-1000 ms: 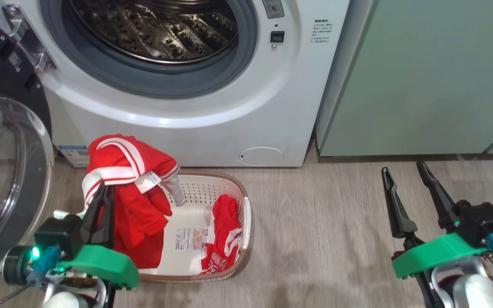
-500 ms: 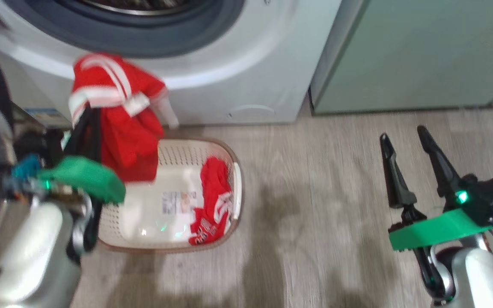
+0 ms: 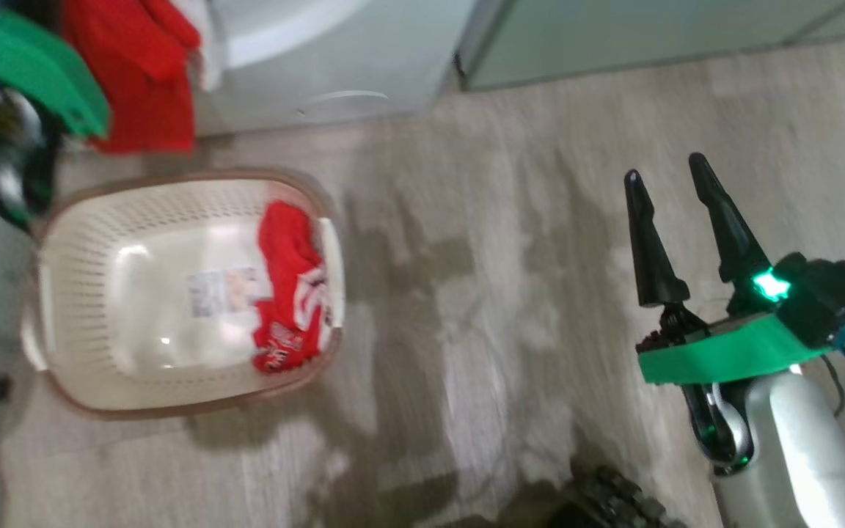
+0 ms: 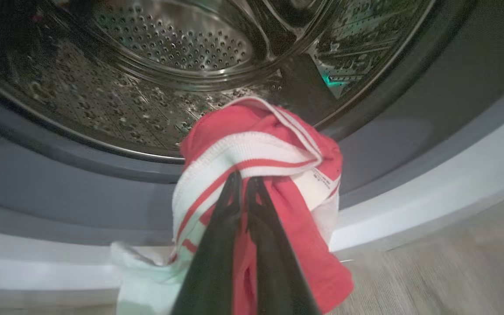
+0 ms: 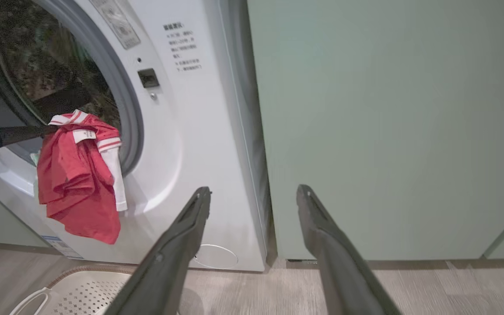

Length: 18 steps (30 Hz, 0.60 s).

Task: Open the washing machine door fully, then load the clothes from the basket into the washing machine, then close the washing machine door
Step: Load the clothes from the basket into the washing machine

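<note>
Jaws clenched on a red striped garment (image 4: 252, 127), the left gripper (image 4: 243, 179) holds it mid-frame before the steel drum (image 4: 169, 39) for loading, while the right gripper (image 5: 253, 189) waits with jaws released.

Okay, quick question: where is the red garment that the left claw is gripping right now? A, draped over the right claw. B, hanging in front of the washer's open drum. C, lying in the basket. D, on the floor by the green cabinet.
B: the left claw is shut on the red garment, which hangs before the steel drum of the washing machine.
</note>
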Available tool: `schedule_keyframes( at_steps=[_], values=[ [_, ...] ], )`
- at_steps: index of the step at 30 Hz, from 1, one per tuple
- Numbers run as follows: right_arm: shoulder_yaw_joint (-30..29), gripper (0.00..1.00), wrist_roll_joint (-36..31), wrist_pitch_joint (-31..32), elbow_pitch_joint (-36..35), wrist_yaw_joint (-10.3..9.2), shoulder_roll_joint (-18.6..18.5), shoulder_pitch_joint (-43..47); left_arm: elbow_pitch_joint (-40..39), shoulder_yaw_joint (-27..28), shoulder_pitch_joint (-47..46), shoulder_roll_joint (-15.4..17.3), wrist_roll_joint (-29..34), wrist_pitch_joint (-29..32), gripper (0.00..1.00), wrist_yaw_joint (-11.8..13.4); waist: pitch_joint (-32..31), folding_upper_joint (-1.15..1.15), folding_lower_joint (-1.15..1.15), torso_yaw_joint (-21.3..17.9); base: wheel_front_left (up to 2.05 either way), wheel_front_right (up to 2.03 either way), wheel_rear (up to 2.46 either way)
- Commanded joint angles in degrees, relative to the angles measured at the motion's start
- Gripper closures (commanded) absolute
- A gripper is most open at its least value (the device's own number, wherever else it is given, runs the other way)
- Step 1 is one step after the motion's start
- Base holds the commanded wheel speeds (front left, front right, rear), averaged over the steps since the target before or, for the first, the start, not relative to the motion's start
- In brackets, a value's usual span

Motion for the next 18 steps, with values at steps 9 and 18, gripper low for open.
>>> schedule_keyframes(
  at_steps=[9, 18],
  values=[
    [4.0, 0.0, 3.4, -1.9, 0.5, 0.0, 0.0, -2.7, 6.8, 2.3, -15.8, 8.1, -1.1, 12.1, 1.0, -2.4, 8.0, 0.0, -0.01, -8.1, 0.0, 0.0, 0.0],
    [5.6, 0.0, 6.5, -2.0, -1.2, 0.0, 0.0, -3.7, 4.4, 3.4, -21.6, 13.8, 0.2, 18.8, 1.0, 1.4, 12.1, 0.0, -0.01, -12.2, 0.0, 0.0, 0.0]
  ],
)
